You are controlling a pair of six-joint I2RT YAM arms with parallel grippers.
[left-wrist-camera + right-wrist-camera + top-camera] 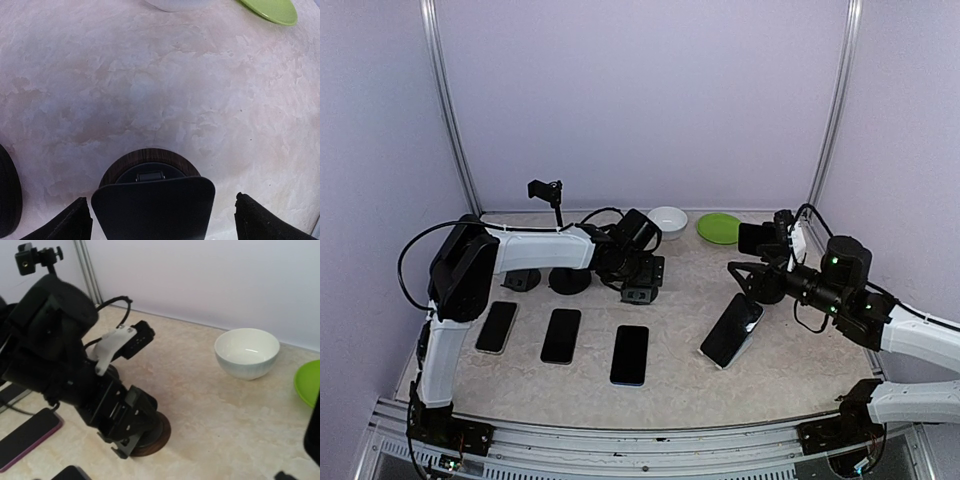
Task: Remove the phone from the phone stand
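The phone stand (150, 162) has a round wooden base and shows in the right wrist view (159, 436) too. A black rounded plate (152, 210) rises from it; I cannot tell whether this is the stand's rest or a phone. My left gripper (640, 288) is open and straddles this plate, with its fingers (70, 225) on both sides and not touching it. A black phone (732, 330) lies tilted on the table at the right. My right gripper (752, 290) hovers over its far end, jaws spread, with one finger (312, 432) showing at the frame edge.
Three black phones (561, 335) lie in a row at the front left. Two round stand bases (570, 280) and a clamp on a post (548, 190) stand behind them. A white bowl (667, 220) and a green plate (719, 228) sit at the back wall.
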